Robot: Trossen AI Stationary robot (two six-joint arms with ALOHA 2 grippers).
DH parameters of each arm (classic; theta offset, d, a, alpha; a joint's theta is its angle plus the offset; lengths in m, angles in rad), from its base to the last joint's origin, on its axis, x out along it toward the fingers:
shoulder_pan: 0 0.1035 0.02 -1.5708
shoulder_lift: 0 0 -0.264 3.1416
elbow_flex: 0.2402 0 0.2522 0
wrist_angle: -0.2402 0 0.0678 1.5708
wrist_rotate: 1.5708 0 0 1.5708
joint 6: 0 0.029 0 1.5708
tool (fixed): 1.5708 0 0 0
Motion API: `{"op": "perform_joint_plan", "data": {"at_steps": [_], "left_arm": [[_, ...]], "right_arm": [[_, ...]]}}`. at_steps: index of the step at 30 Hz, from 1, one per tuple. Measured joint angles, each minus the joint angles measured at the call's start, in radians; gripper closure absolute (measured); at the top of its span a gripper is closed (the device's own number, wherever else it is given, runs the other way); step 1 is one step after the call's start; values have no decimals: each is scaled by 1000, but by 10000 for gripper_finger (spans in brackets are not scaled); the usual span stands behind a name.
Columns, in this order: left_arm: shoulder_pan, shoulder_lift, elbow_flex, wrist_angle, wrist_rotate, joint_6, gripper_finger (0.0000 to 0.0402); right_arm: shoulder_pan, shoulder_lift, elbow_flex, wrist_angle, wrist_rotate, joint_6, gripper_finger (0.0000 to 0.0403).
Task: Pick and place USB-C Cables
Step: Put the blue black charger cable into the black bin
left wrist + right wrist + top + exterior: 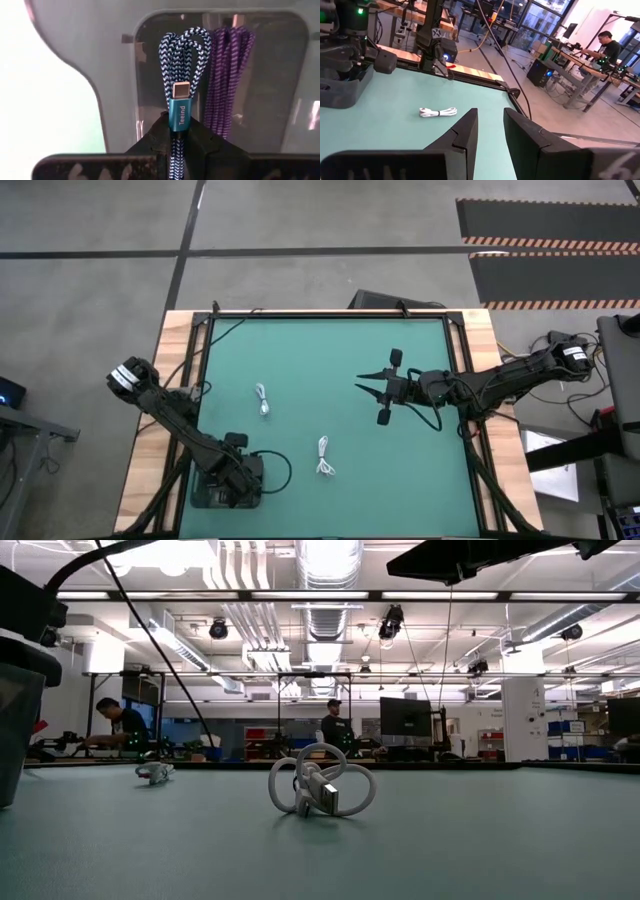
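- Cables first: two white, loosely coiled USB-C cables lie on the green table mat (330, 340). One white cable (263, 400) sits left of the middle, its long axis running roughly from the far edge toward the near edge. The other white cable (325, 456) lies closer to the near edge, long axis much the same way.
- Seen from table height, the nearer white cable (320, 786) stands up as smooth round loops with a metal-tipped plug pointing toward the camera; the farther one (153, 772) is a small pale bundle behind it, well apart.
- The left gripper (232, 470) is at the near left corner, over a dark grey plastic bin (212, 492). Its fingers are pinched tight on a blue-and-white braided cable (179, 85) folded into a slim straight bundle; the fingers grip it just below its blue metal plug shell, the plug tip pointing up along the bundle and the folded loops at the far end.
- Just beside it, inside the bin, a purple braided cable bundle (227, 80) lies parallel, same woven texture.
- The right gripper (372, 389) hovers above the mat right of centre, pointing toward the left edge, its jaws narrowly apart and holding nothing.
- Its wrist camera sees one white cable (438, 112) lying flat, long axis crosswise to the fingers.
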Motion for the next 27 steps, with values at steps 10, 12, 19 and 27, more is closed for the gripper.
{"op": "perform_joint_plan", "data": {"at_steps": [10,12,19,27], "left_arm": [[0,0,-7,18,0,1,388],[0,0,-7,17,0,1,388],[0,3,-7,20,0,1,388],[0,2,-7,20,0,0,353]], "right_arm": [[0,0,0,0,0,0,316],[0,0,0,0,0,0,316],[0,0,0,0,0,0,316],[0,0,0,0,0,0,316]]}}
